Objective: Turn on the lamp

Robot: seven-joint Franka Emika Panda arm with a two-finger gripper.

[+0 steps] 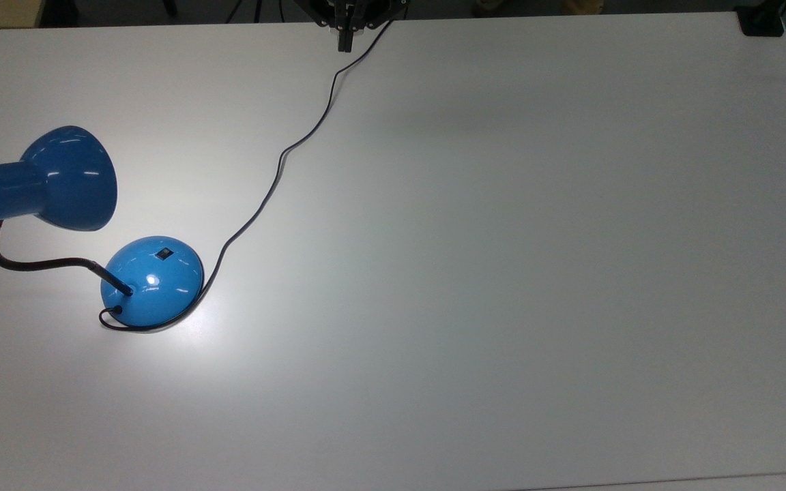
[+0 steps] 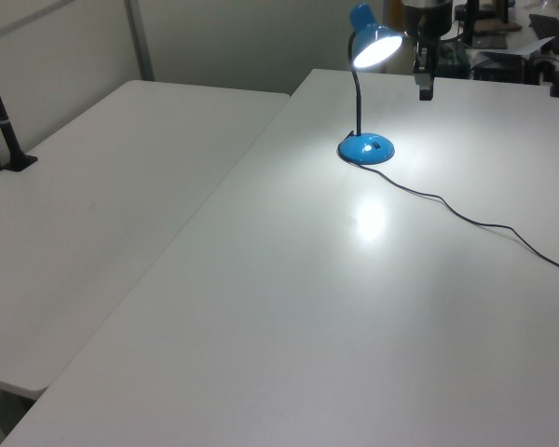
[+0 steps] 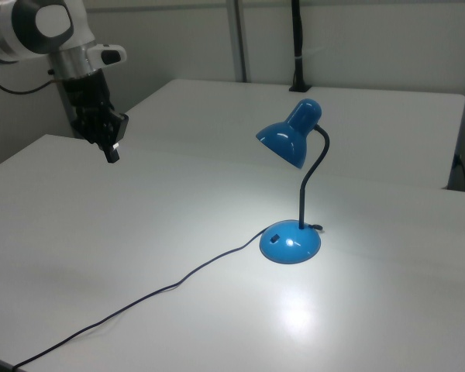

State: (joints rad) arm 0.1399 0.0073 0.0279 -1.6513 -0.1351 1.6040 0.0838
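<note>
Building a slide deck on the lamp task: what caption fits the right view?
Blue desk lamp lit, casting a bright pool on the white table, its cord trailing away, with the gripper raised well clear.

The counter (image 1: 502,307) is bare across its middle and toward the top view's right edge and bottom edge, so a gripper could pass freely there. The lamp (image 1: 151,279) stands near the top view's left edge, its shade (image 1: 69,179) raised on a gooseneck (image 3: 314,174) above the base. Its cord (image 1: 277,170) lies flat from the base to the top view's top edge, where the gripper (image 1: 345,31) hangs well apart from the lamp.
</note>
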